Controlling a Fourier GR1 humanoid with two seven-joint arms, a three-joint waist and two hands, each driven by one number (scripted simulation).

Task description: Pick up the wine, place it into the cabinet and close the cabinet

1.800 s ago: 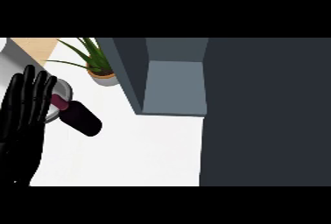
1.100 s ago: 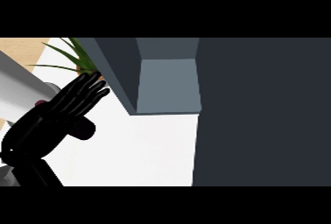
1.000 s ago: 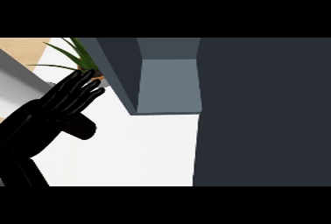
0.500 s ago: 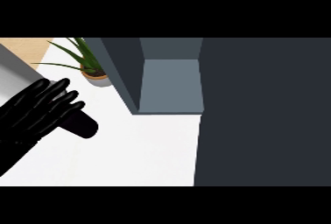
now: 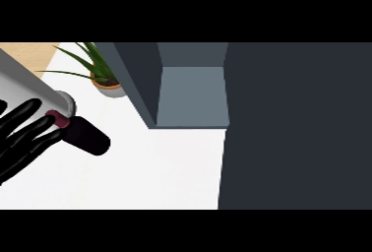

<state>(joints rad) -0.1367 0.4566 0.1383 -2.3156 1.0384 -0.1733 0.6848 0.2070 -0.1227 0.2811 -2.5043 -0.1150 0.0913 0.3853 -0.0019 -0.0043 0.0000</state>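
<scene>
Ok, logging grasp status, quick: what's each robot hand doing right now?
Left robot hand: open, fingers straight, laid at the neck of the wine bottle.
Right robot hand: not in view.

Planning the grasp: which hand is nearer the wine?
Left. The left hand is at the neck end of the wine, with straight fingers reaching over the neck. The right hand is not in view.

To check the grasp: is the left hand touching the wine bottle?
Cannot tell. In the head view the left hand overlaps the neck of the wine bottle, hiding any gap.
</scene>
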